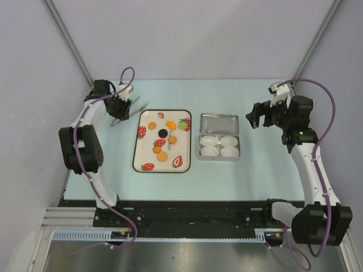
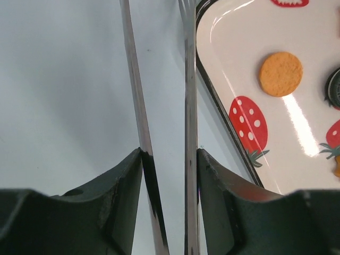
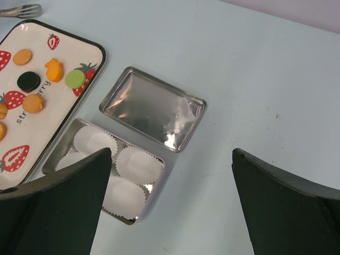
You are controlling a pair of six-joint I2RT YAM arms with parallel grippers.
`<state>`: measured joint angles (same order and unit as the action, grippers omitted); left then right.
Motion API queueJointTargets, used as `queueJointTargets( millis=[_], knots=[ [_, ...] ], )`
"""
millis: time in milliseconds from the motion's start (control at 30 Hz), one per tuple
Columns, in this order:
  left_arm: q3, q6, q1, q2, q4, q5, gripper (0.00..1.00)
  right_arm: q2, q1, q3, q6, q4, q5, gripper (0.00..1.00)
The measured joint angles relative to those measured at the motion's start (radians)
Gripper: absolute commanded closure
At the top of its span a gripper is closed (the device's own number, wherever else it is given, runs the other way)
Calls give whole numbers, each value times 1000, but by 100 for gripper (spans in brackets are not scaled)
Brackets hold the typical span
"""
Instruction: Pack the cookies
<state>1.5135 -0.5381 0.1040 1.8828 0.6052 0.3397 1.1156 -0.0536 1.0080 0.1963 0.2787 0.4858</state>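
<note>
Nearest, the rectangular silver metal tin [image 1: 199, 147] holds four empty white paper cups [image 3: 139, 164]. Beside it, the small round orange cookies [image 2: 281, 74] and one black cookie [image 1: 163, 134] lie on the white strawberry-print tray [image 1: 184, 144]. Farther off, the left gripper [image 1: 126, 107] clamps slim steel tongs [image 2: 187, 106] just beside the tray's rim. The right gripper [image 1: 258, 118] hangs wide open and empty. No cookie looks packed yet, so the next move calls for swinging the tongs over a cookie and pinching it.

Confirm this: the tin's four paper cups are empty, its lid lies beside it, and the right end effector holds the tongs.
Wrong arm: the left end effector holds the tongs, as the left wrist view shows. The four paper cups are empty, the lid beside the tin.
</note>
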Motion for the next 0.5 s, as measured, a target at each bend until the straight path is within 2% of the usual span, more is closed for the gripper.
queueJointTargets(
  millis=[300,500],
  knots=[
    [-106,0,3,7,-62,-76,51,-2,0,0,0,0,0,0],
    [-112,0,8,44,-85,-121,50,-2,0,0,0,0,0,0]
  ],
)
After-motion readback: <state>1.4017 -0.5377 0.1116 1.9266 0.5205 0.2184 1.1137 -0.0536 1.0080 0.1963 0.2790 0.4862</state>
